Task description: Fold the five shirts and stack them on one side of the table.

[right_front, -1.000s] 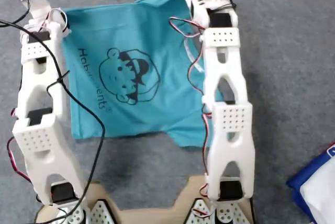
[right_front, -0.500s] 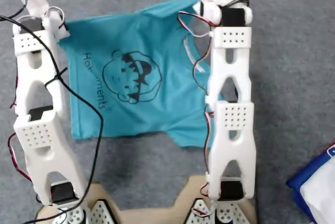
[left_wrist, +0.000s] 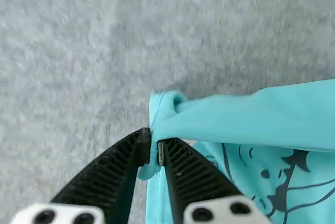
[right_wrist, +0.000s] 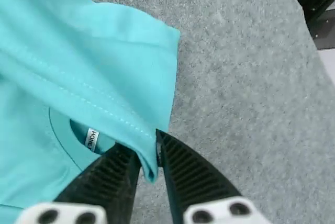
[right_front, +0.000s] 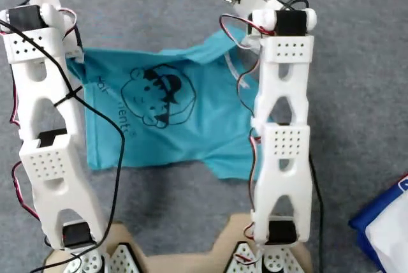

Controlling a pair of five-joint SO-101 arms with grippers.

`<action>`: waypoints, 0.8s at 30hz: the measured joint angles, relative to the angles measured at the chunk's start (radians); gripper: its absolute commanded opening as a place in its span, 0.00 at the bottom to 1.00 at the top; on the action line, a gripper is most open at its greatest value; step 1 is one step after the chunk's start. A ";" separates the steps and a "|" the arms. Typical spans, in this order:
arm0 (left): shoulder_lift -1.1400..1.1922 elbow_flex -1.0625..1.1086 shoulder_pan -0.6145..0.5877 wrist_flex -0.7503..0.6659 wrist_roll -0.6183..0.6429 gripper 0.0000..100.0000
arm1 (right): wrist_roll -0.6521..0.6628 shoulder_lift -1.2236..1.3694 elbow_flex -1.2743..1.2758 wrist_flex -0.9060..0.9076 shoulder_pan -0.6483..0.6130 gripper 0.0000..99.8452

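**Teal shirt: far edge pinched at both ends, first fold in hand**

- Left jaws: clamped narrow on a fabric corner of the teal shirt (left_wrist: 246,114), with a little cloth bunched between the ribbed pads. From above, this is the shirt's far corner on my left arm's side.
- Right jaws: also closed on cloth. They hold a stitched edge close to the collar, and the neck label (right_wrist: 91,139) sits just beside the grip.
- Shirt position: between my two arms on the grey surface (right_front: 357,62). It lies sideways, collar toward my right arm. The far edge is off the surface and sags a little between the two grips. The near half lies flat, printed figure (right_front: 159,97) facing up.
- A blue and white thing (right_front: 386,222) lies at the surface's right edge, well apart. I cannot tell what it is.

Step, as I judge it: the first lengthwise fold of this shirt. No stack is built yet, so the task looks early.

Next move calls for:
- carrying both grips toward the near edge together;
- keeping the span between them taut so the fold line runs straight;
- lowering the edge onto the near half before letting go.

Risk: uneven travel would skew the crease.
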 measured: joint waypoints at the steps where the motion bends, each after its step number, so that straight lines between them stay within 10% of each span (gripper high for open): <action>1: 0.000 0.021 -0.003 0.000 0.002 0.02 | 0.000 0.000 0.000 0.002 0.002 0.01; 14: -0.097 0.334 0.011 0.005 0.000 0.02 | -0.061 -0.021 0.037 0.002 0.002 0.01; 24: -0.334 0.601 0.031 -0.031 0.000 0.02 | -0.212 -0.433 0.615 0.002 0.002 0.01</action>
